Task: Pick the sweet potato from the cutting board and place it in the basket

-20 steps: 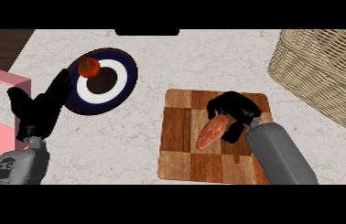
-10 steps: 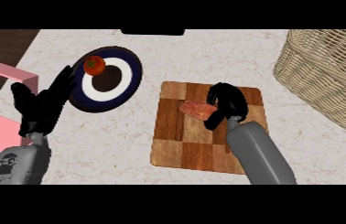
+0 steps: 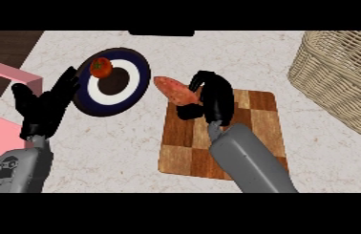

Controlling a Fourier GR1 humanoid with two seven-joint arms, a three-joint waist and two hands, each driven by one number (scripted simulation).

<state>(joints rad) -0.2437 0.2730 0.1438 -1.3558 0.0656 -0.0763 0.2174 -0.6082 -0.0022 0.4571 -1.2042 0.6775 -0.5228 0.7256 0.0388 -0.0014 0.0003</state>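
Sweet potato [image 3: 175, 90] sits in the right hand [image 3: 208, 100], fingers curled round its near end; orange body juts up-left past the cutting board's [image 3: 248, 132] far left corner, close to the plate [image 3: 134, 82]. Basket [image 3: 330, 80] at right edge, well apart from the hand. Tomato [image 3: 100, 68] on the plate's far left side. Left hand [image 3: 44, 109] at left edge, fingers straight and spread, holding nothing.

A tomato [image 3: 100, 68] sits on a dark blue-and-white plate [image 3: 138, 70]
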